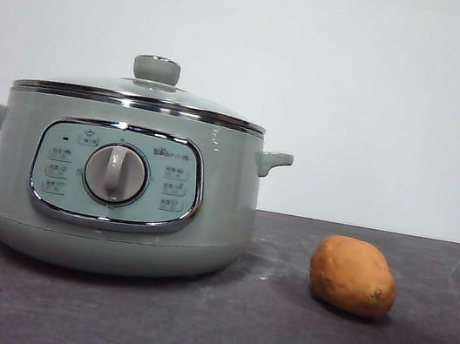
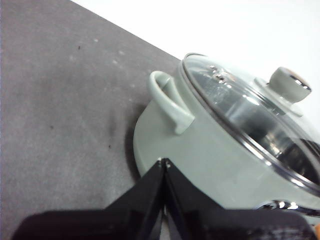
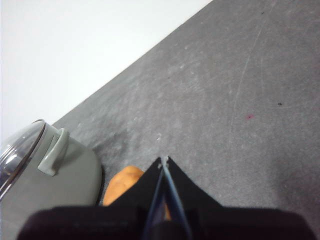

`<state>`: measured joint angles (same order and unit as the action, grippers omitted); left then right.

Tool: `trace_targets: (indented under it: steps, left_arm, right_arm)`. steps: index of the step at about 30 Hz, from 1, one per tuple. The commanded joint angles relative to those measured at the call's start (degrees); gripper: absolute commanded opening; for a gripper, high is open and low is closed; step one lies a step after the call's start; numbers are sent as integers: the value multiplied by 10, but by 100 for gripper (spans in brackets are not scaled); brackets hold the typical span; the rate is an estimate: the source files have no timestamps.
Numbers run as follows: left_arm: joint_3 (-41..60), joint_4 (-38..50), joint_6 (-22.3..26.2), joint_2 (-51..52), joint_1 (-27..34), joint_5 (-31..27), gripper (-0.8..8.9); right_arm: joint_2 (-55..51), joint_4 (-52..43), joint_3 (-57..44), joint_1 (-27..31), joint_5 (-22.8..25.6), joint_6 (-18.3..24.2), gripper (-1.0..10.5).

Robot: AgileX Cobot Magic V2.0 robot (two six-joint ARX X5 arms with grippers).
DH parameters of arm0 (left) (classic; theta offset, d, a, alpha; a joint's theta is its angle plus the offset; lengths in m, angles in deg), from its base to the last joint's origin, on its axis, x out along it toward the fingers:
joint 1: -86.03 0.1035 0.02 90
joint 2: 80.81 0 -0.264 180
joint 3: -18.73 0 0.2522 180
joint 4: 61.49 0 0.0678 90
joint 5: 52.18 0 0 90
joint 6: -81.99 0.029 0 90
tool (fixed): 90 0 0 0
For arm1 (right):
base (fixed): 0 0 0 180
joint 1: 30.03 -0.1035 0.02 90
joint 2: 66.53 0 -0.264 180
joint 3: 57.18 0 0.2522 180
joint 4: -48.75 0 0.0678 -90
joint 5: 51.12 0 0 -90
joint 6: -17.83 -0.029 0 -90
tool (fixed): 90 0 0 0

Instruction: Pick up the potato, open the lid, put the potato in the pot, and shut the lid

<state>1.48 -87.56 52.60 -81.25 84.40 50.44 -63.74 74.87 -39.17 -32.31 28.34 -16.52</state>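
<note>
The potato point(image 1: 353, 276) is found lying on the dark table point(image 1: 273, 338), lower right of the front frame, well apart from the pot point(image 1: 124, 190) at centre left. The lid point(image 1: 142, 91) is seated on the pot. The left gripper point(image 2: 163, 161) and right gripper point(image 3: 164, 159) are each seen with jaws pressed together, holding nothing, above the table.

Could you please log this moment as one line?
orange-brown potato: on table | glass lid: on sage-green pot | left gripper: shut | right gripper: shut
</note>
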Motion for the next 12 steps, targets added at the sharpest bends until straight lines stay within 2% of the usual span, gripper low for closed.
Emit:
trace_targets:
  steps: [1, 12]
  left_arm:
    - [-40, -11, 38, -7, 2, 1, -7]
    - [-240, -136, 171, -162, 2, 16, -7]
  right_arm:
    - [26, 11, 38, 0, -2, 38, -10]
    - [213, 72, 229, 0, -37, 158, -8]
